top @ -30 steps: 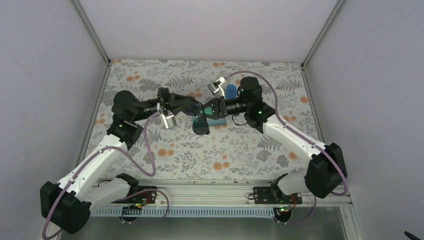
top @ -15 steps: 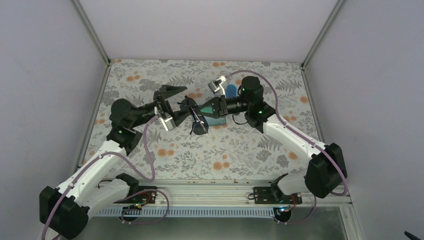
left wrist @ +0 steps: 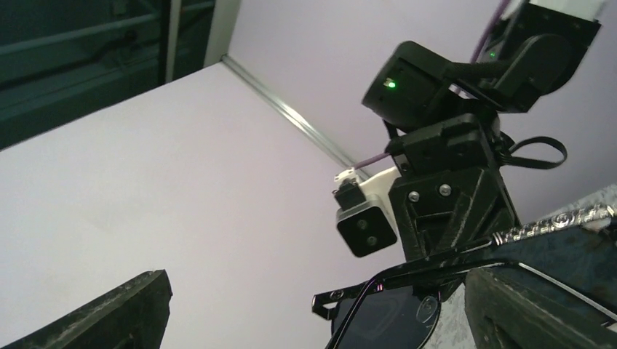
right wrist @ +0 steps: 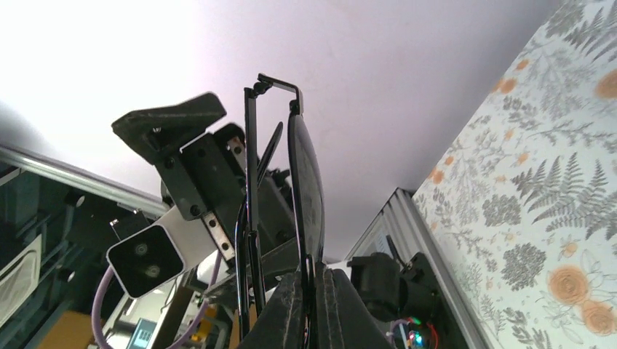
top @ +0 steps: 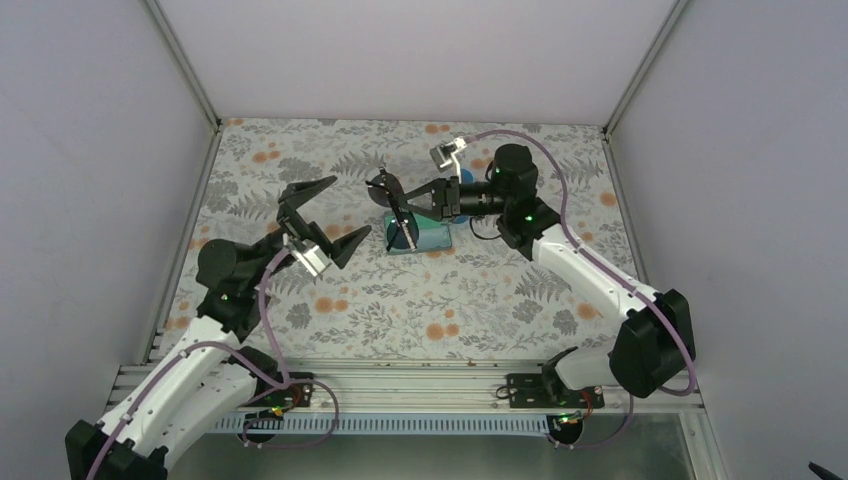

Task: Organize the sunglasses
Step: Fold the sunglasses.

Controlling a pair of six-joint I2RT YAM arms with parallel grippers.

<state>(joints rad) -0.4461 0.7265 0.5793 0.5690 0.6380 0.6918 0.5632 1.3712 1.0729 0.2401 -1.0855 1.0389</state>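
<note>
My right claw (right wrist: 314, 294) is pressed together on the black-framed sunglasses (right wrist: 305, 182), its two fingers pinching one dark lens at its edge. The pair stands up from the grip, edge-on to my wrist camera, against the pale wall. From above, that claw (top: 418, 198) reaches leftward over the far half of the floral table (top: 480, 300) with the sunglasses (top: 393, 208) at its tip, one lens farther and one nearer. In that view they overlap the left edge of a teal-blue rectangle (top: 432, 238) lying flat on the table; whether it is a cloth or a case I cannot tell. My left claw (top: 328, 218) is spread wide and holds nothing, near the sunglasses on their left but apart from them, its jaws pointing right toward them. Through its wrist camera the sunglasses (left wrist: 385, 309) show low between its open fingers (left wrist: 109, 316), with my right claw (left wrist: 451, 218) behind them.
</note>
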